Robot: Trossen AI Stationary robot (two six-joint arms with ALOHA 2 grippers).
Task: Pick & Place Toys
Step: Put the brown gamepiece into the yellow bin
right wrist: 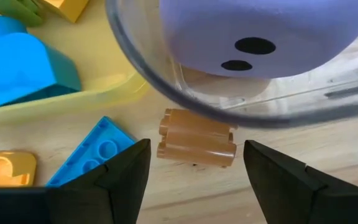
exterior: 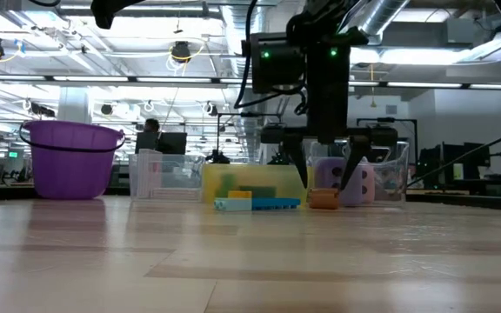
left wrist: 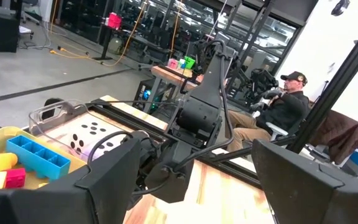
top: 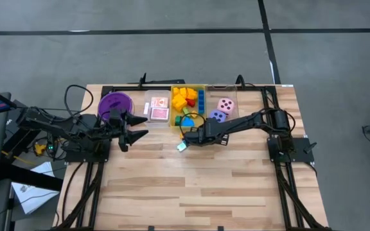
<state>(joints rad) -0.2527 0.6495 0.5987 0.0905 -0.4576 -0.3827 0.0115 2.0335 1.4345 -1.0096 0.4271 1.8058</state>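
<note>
**Kid:** Blocks on the table, where are they?

**Me:** I see an orange block (right wrist: 197,138) on the wood, just beside the clear bin (right wrist: 303,99) with the purple die (right wrist: 260,34). A blue block (right wrist: 92,155) and a yellow block (right wrist: 5,169) lie near it, in front of the yellow bin (top: 188,102).

**Kid:** Is your right gripper (right wrist: 197,165) holding one?

**Me:** No. I have its fingers spread apart, one on each side of the orange block, not touching it.

**Kid:** And the left gripper (top: 137,126)?

**Me:** It waits by the purple bowl (top: 115,102), fingers wide, holding nothing. The cards (top: 159,109) sit in their bin.
</note>
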